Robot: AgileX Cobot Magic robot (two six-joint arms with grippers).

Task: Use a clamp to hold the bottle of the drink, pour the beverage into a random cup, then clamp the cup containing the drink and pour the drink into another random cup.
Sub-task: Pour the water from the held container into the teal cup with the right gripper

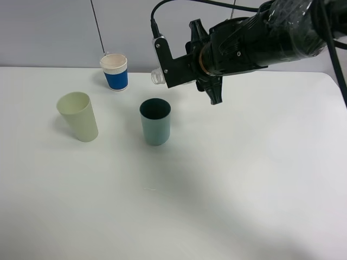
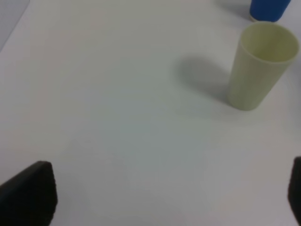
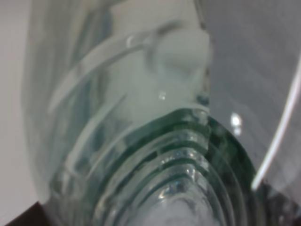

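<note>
My right fingers (image 1: 166, 58) are clamped on the bottle (image 1: 158, 76). It is held in the air, tipped on its side with the open neck pointing left, above and just beyond the teal cup (image 1: 155, 122). The teal cup stands upright mid-worktop (image 1: 227, 184). The pale yellow-green cup (image 1: 79, 116) stands to its left, and the blue-and-white paper cup (image 1: 114, 71) stands farther back. My left fingers (image 2: 30, 195) are spread wide above the worktop, holding nothing.

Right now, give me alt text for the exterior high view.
The right gripper holds the clear bottle tipped on its side in the air, open neck pointing toward the blue-and-white paper cup at the back. On the white table, a teal cup stands in the middle and a pale yellow-green cup to its left.
</note>
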